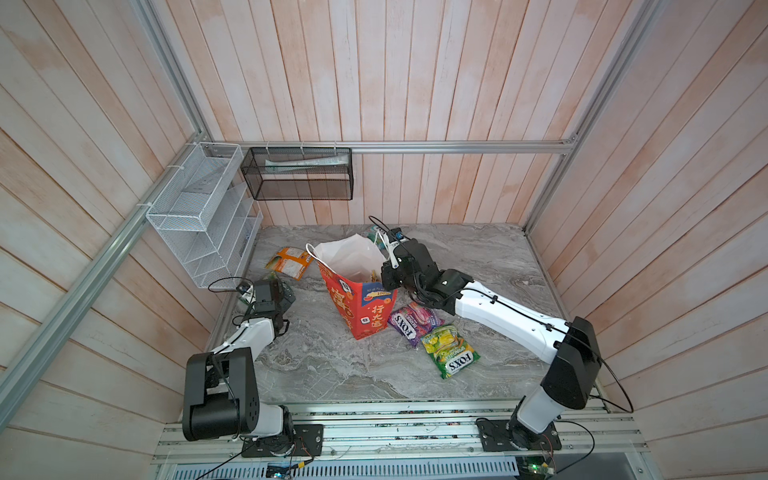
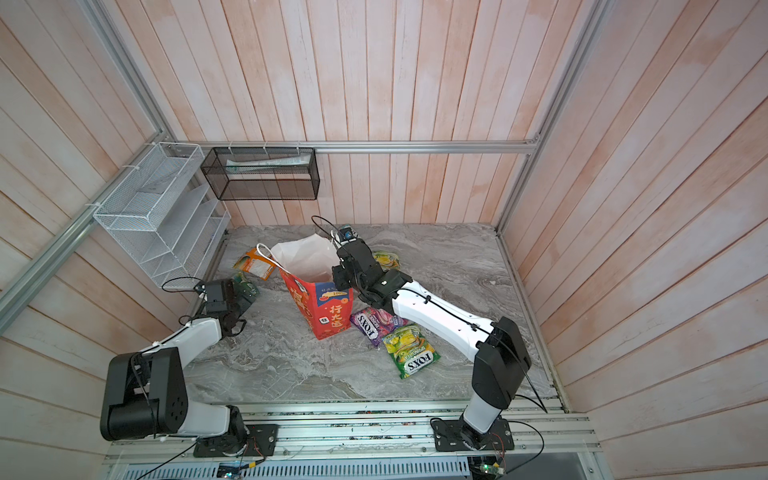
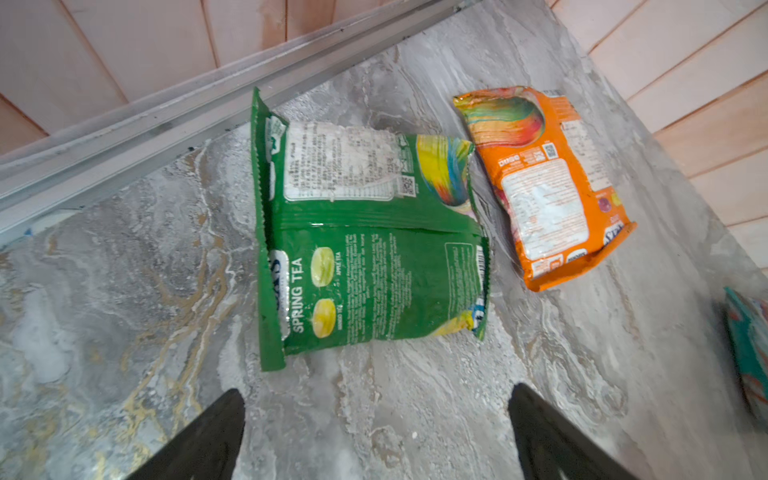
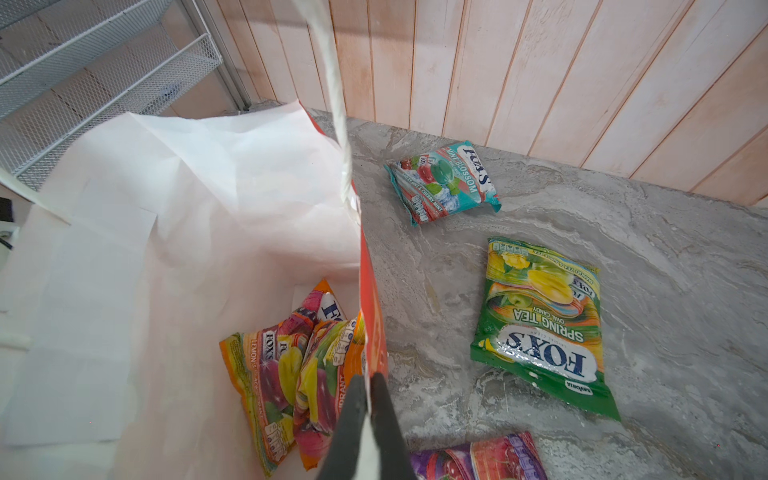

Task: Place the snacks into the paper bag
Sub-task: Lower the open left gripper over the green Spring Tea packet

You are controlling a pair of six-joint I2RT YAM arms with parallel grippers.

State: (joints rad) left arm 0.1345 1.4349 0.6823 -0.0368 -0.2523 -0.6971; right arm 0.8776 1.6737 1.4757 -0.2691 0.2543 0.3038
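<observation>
My left claw: apart, near flat glossy green plastic pouch, nine o'clock of tall red paper bag. My right claw: clamped on bag rim. I advise pinching the pouch's crimped edge.

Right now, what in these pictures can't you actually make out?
- Orange pouches in the paper bag: right wrist view, bag wall and shut right tool cover part; count unsure.
- Purple pouch: same view, cut by the edge.
- Teal object: left wrist view, cut by the edge; pouch or bag unclear.
- Green pouch: in a top view, mostly under the left arm.
</observation>
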